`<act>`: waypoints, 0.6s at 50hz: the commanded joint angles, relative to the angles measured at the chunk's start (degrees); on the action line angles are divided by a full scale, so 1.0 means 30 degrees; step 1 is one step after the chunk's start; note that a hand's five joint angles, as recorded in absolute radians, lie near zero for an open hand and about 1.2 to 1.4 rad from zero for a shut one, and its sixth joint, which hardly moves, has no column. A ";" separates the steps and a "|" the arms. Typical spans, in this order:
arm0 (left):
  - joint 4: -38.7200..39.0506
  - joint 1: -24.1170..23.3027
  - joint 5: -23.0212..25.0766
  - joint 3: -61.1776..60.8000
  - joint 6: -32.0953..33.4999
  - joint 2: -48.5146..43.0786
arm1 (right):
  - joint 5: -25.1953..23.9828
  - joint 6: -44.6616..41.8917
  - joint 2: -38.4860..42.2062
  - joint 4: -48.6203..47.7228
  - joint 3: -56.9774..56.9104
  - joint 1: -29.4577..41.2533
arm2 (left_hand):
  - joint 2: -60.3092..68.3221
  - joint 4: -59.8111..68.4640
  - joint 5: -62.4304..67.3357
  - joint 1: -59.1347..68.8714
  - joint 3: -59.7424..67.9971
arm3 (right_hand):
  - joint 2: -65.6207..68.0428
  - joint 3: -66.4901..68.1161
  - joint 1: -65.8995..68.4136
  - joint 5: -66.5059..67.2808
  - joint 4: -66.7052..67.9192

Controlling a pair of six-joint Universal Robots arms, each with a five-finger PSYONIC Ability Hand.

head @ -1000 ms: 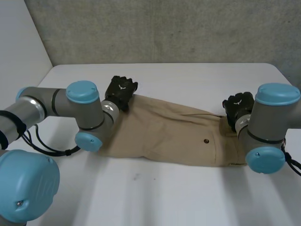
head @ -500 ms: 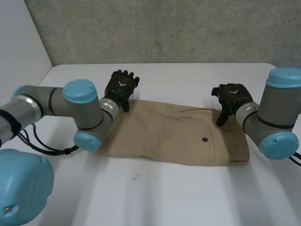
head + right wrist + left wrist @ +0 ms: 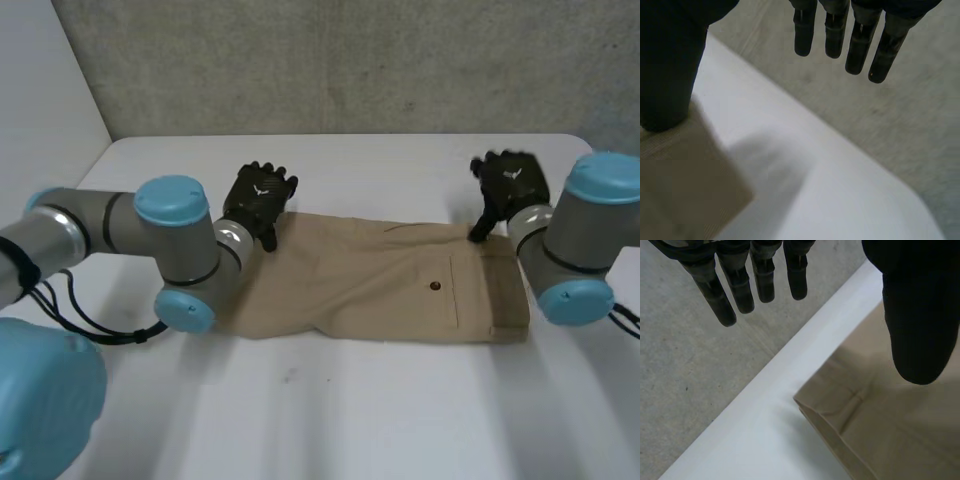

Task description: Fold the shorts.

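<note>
Tan shorts [image 3: 380,285] lie folded lengthwise on the white table [image 3: 380,420], waistband end at the right with a small dark button. My left hand [image 3: 258,198] hovers over the shorts' far left corner, open, fingers straight and apart from the thumb. In the left wrist view the fingers [image 3: 740,285] are empty above the corner of the shorts [image 3: 880,430]. My right hand [image 3: 510,185] is raised over the far right corner, open. In the right wrist view its fingers [image 3: 855,40] hold nothing and the corner of the shorts [image 3: 680,175] lies under the thumb.
The table's far edge [image 3: 350,138] runs just behind both hands, with a grey wall beyond. Bare tabletop [image 3: 330,420] stretches in front of the shorts. My left arm's elbow [image 3: 185,300] rests beside the shorts' left end.
Both hands have opened, let go of the shorts and lifted off the cloth. The right hand moved back; the shorts now lie flat.
</note>
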 commanded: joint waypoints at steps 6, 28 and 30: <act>-0.0274 0.0064 -0.0246 -0.5932 -0.3951 0.7395 | -0.0006 0.2553 -0.7665 -0.0447 0.5972 -0.0323 | -0.1117 -0.1105 -0.0909 -0.1578 -0.1238 | -0.0201 -0.0056 0.0730 0.0514 -0.0065; -0.0627 0.0474 -0.0481 -1.5483 -0.6386 1.3639 | -0.2643 0.0326 -1.0512 0.1611 1.4559 -0.1847 | -0.1341 -0.1329 -0.1133 -0.1802 -0.1462 | 0.6976 0.7121 0.7907 0.7691 0.7112; -0.0627 0.0474 -0.0481 -1.5720 -0.6386 1.3669 | -0.2585 0.0239 -0.9666 0.0588 1.4619 -0.1847 | -0.1341 -0.1329 -0.1133 -0.1802 -0.1462 | 0.7534 0.7679 0.8465 0.8249 0.7670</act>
